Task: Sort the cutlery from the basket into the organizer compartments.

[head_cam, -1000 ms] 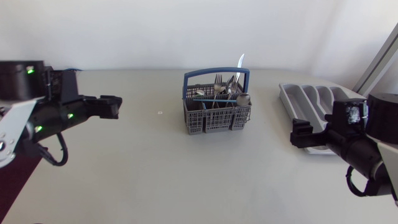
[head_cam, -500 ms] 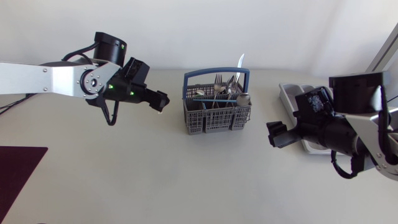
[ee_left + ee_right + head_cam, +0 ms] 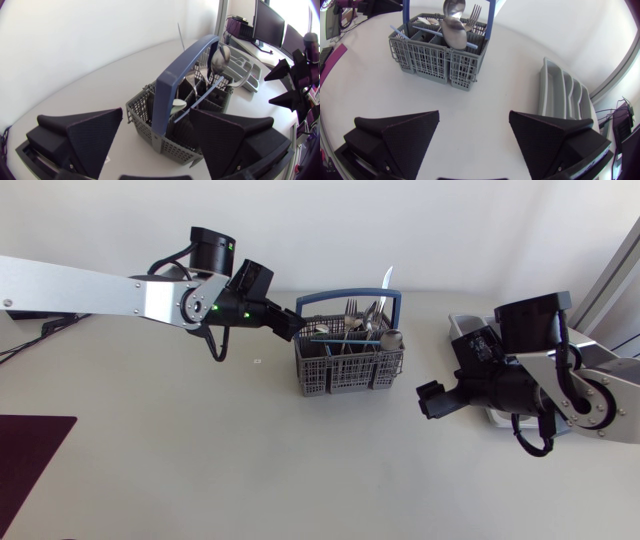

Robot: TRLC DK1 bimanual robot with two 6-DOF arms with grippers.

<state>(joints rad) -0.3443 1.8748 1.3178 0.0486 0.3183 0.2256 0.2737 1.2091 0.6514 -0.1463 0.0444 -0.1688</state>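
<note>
Cutlery (image 3: 360,328): forks, spoons and one pale knife blade (image 3: 386,278) stand upright and crowded in a grey mesh basket (image 3: 345,377) with a blue hoop handle, at mid-table. A thin blue rod (image 3: 340,337) lies across the top of the load. None of the cutlery is seen in the organizer (image 3: 478,330), a grey tray of long compartments that lies well apart from the basket on the right-arm side, partly hidden behind that arm.

Assessment of handling: the pieces look like polished metal, so stiff, fairly light and likely slippery. The heads point upward, so the best hold is judged to be the neck just under a bowl or tines, pinched across the flat faces and drawn straight up. Neighbouring pieces may snag. The basket looks light and could lift or slide along.

Left gripper (image 3: 156,115): fingers spread wide, nothing held, close against the basket's end with the handle ahead of the gap.

Right gripper (image 3: 474,114): likewise spread wide and empty, over bare table (image 3: 200,460) between basket and organizer
</note>
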